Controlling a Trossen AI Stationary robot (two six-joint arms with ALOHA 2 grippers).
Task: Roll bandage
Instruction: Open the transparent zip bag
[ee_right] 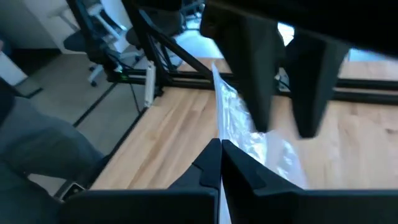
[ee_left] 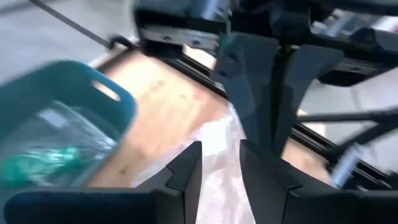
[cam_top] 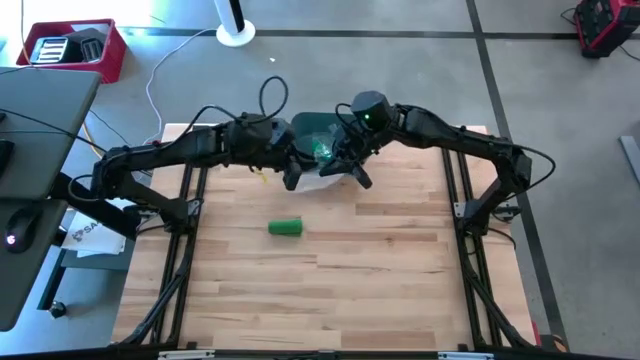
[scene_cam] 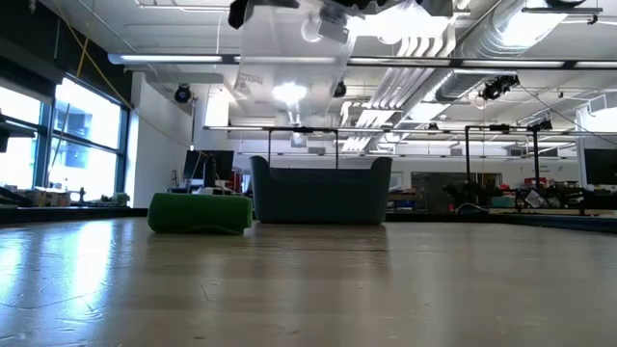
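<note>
My right end effector (ee_right: 219, 163) has its fingers pressed together on the edge of a clear plastic bag (ee_right: 249, 134), the film pinched between the tips and hanging crumpled beyond them. My left end effector (ee_left: 219, 163) faces it from the other side with its fingers standing a little apart; the bag's film lies in and behind the gap, but I cannot tell whether those fingers actually press on it. From overhead, both end effectors meet at the far middle of the surface, the left end effector (cam_top: 292, 180) and the right end effector (cam_top: 358, 178) just beside each other, with the pale bag (cam_top: 325, 178) between and below them. Right behind them sits a teal basket (cam_top: 318, 132) at the far edge of the wooden surface (cam_top: 330, 290); my left wrist camera shows the basket (ee_left: 81, 99) holding more clear wrapping with something green inside it. The bandage (cam_top: 285, 228), a green roll, lies on its side on the bare wood, nearer than the two end effectors and apart from both of them. At surface level I see the bandage (scene_cam: 200, 213) resting flat just beside the basket (scene_cam: 321, 191) in that line of sight, with the bag (scene_cam: 294, 58) held up above them.
</note>
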